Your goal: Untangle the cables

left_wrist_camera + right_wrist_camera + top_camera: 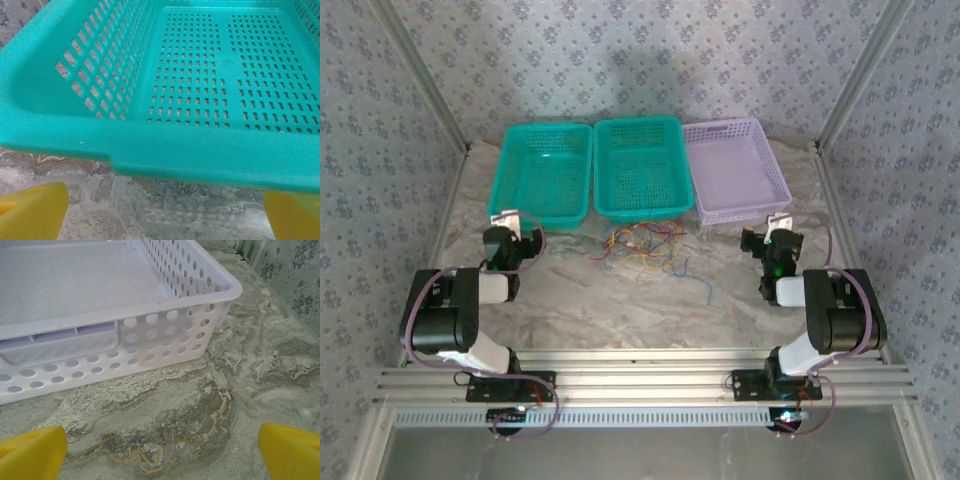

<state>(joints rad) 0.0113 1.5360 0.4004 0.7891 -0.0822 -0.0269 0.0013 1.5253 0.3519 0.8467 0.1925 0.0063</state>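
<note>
Centrally, the cables (pixel 645 243) lie tangled, while left fingers (pixel 30 212) and right fingers (pixel 30 455) gape wide, holding nothing.

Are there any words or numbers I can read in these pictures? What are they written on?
No, there are none to read.
The left teal basket, the middle teal basket, the lilac basket, the cables and the marbled table carry no words, numbers or labels.
The wallpaper shows a flower pattern, not writing.
</note>
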